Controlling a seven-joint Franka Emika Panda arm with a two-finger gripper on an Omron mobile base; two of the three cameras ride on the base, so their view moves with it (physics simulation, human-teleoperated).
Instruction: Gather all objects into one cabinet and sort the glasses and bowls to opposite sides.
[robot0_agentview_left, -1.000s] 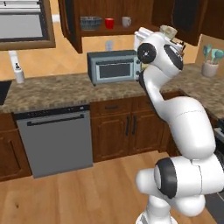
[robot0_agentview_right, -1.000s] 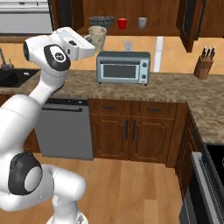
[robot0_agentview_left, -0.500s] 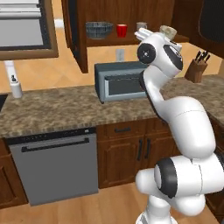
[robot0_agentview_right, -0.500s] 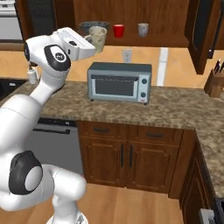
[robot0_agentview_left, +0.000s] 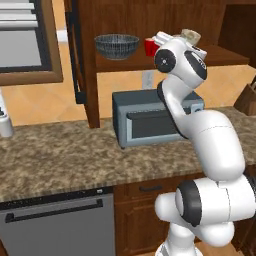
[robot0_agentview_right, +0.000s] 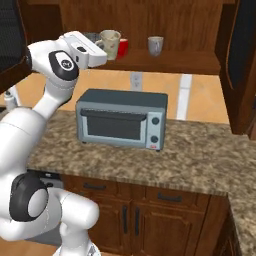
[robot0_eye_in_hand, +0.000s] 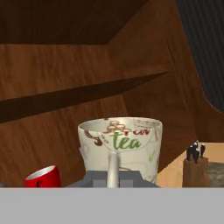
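Observation:
My gripper (robot0_agentview_right: 106, 54) is shut on the cream patterned cup (robot0_agentview_right: 110, 43), holding it upright at shelf height in front of the open dark wood cabinet (robot0_agentview_right: 170, 61). The hand view has this cup (robot0_eye_in_hand: 120, 148), printed "tea", close up against the cabinet's inside. On the shelf stand the wide dark grey bowl (robot0_agentview_left: 116, 46) at the left, the red cup (robot0_agentview_left: 149, 47) just right of it, and the pale grey handled mug (robot0_agentview_right: 155, 45) further right. The red cup (robot0_agentview_right: 123, 47) is right behind the held cup. The arm hides the mug in the left base view.
A grey toaster oven (robot0_agentview_right: 122, 120) sits on the granite counter (robot0_agentview_right: 195, 160) under the cabinet. The cabinet's left door with its black bar handle (robot0_agentview_left: 75, 55) stands open, and another door (robot0_agentview_right: 240, 60) is open on the right. A knife block (robot0_agentview_left: 248, 100) stands far right.
The base has driven closer to the counter, so the cabinet and toaster oven look larger and shifted. The gripper keeps hold of the cream cup, now nearer the shelf by the red cup.

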